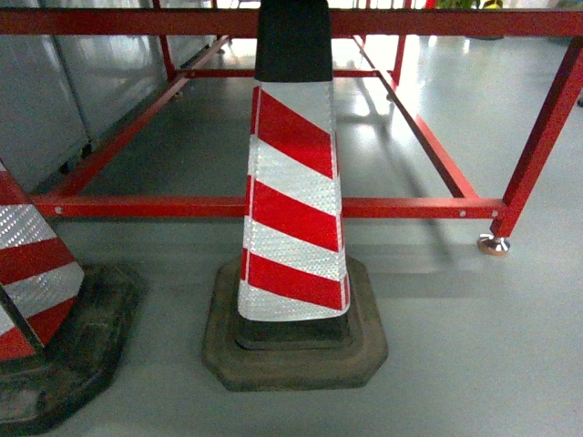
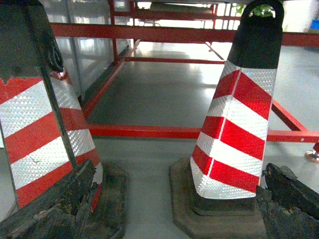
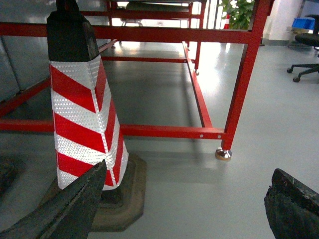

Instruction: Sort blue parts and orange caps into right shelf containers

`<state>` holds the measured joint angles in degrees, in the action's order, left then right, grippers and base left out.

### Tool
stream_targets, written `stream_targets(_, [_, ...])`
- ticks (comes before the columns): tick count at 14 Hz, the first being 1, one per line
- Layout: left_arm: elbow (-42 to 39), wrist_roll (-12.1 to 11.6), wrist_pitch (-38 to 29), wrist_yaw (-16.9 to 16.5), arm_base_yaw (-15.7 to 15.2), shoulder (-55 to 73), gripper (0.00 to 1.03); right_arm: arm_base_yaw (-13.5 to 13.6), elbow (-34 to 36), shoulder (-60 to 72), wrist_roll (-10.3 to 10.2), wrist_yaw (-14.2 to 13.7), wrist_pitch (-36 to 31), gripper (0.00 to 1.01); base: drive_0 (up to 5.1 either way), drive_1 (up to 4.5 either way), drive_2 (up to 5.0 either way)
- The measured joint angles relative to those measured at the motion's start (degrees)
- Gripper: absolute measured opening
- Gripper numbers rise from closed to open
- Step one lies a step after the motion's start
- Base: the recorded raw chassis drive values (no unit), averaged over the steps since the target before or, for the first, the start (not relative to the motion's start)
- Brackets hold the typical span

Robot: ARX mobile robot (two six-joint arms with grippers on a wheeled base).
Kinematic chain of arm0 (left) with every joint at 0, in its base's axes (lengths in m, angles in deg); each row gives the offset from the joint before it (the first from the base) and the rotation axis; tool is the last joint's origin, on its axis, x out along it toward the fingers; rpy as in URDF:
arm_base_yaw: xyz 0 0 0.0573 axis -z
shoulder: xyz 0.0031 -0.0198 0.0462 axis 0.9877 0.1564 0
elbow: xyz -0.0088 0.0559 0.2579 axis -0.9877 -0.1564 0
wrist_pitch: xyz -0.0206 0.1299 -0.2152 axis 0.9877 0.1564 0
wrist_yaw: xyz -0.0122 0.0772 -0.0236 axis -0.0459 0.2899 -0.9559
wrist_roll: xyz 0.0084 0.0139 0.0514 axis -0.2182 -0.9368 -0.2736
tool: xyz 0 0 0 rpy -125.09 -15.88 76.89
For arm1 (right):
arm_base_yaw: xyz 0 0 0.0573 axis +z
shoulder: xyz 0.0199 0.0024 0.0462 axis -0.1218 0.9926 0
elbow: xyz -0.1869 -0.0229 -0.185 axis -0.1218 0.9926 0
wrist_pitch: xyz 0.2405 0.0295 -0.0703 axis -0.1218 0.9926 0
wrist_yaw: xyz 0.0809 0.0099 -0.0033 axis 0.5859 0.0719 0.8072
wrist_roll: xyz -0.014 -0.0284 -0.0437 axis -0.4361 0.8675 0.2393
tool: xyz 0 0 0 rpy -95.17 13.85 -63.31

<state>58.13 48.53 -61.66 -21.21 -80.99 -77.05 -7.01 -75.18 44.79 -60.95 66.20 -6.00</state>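
In front of the red steel frame (image 1: 273, 208) stood a red-and-white striped traffic cone (image 1: 293, 218) on a dark rubber base, with a second cone (image 1: 27, 273) to its left at the edge of the head view. Beyond the central cone lay only bare grey floor (image 1: 437, 328) and the frame's low rails, one corner leg resting on a metal foot (image 1: 493, 244) to the cone's right.

None of the task's things showed near the cone: no blue parts, no orange caps, no shelf with crates. The only hint was a small blue box-like shape (image 3: 303, 23), far behind and to the right of the cone in the right wrist view, too small to tell whether it was one of the containers.

The left gripper (image 2: 174, 209) hung low with its worn dark fingers (image 2: 55, 209) spread wide, the central cone showing between them and nothing held. The right gripper (image 3: 184, 209) was likewise wide open and empty, the cone just beyond its left finger.

As a judgement, sorting had not begun; the next move called for the base to drive around the cone, probably towards the right, before either arm could be said to be nearer the work.
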Motion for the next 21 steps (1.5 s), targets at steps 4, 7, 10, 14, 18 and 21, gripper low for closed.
stream_targets(4, [0.00,0.02,0.00,0.00,0.00,0.00,0.98,0.00,0.00,0.00,0.00,0.00,0.00,0.98,0.0,0.00,0.0])
stream_targets(7, [0.00,0.02,-0.02,0.00,0.00,0.00,0.98,0.00,0.00,0.00,0.00,0.00,0.00,0.98,0.0,0.00,0.0])
stream_targets(10, [0.00,0.00,0.00,0.00,0.00,0.00,0.98,0.00,0.00,0.00,0.00,0.00,0.00,0.98,0.0,0.00,0.0])
stream_targets(14, [0.00,0.00,0.11,0.09,0.00,0.00,0.98,0.00,0.00,0.00,-0.02,-0.09,0.11,0.98,0.0,0.00,0.0])
stream_targets(18, [0.00,0.00,-0.02,-0.07,0.00,0.00,0.98,0.00,0.00,0.00,-0.09,-0.15,0.07,0.98,0.0,0.00,0.0])
stream_targets(21, [0.00,-0.02,-0.02,-0.04,0.00,0.00,0.98,0.00,0.02,0.00,-0.31,-0.13,0.02,0.98,0.0,0.00,0.0])
